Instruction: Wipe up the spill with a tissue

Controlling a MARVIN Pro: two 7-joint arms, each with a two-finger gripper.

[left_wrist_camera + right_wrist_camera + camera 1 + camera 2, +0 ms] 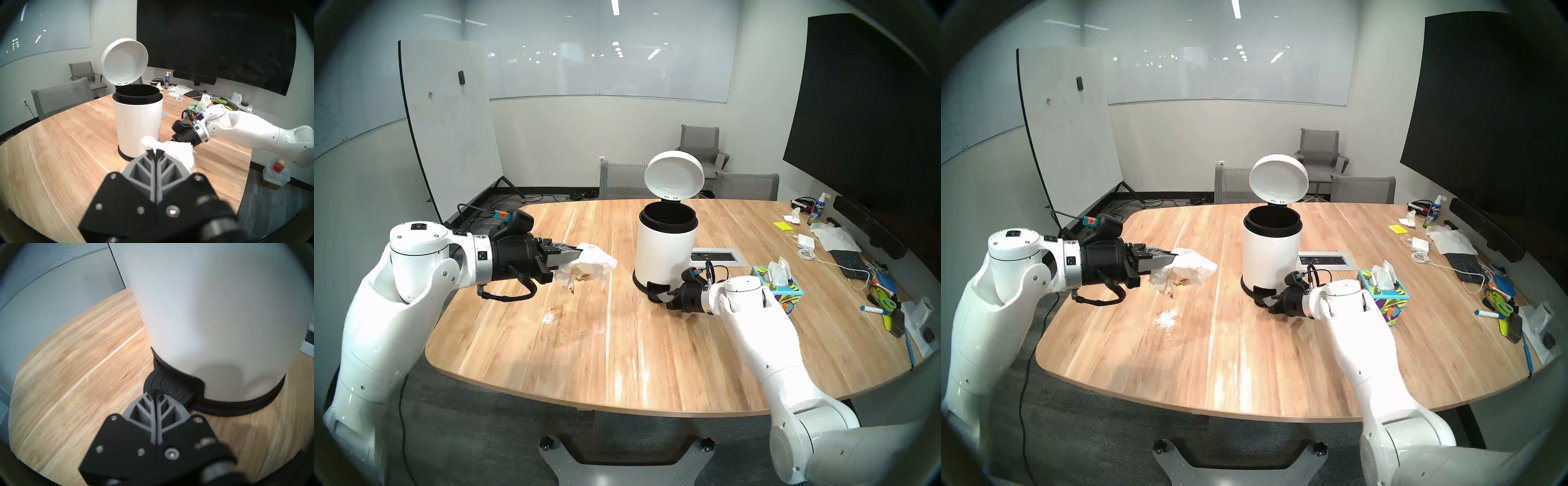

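Note:
My left gripper (581, 253) is shut on a crumpled white tissue (594, 268) with brown stains, held above the table, left of the bin. In the left wrist view the tissue (176, 152) bulges past the closed fingertips (149, 151). On the wood below lies the spill (548, 317), a faint wet smear with whitish flecks. My right gripper (665, 294) is shut with nothing in it, and its tips rest on the black pedal (163, 383) of the white bin (663, 251). The bin's lid (673, 176) stands open.
A colourful tissue box (778, 285) stands right behind my right wrist. A power outlet panel (717, 257) is set into the table behind the bin. Keyboard (846, 263), charger, markers, scissors and a spray bottle (816, 208) crowd the right edge. Grey chairs (745, 185) stand beyond the table.

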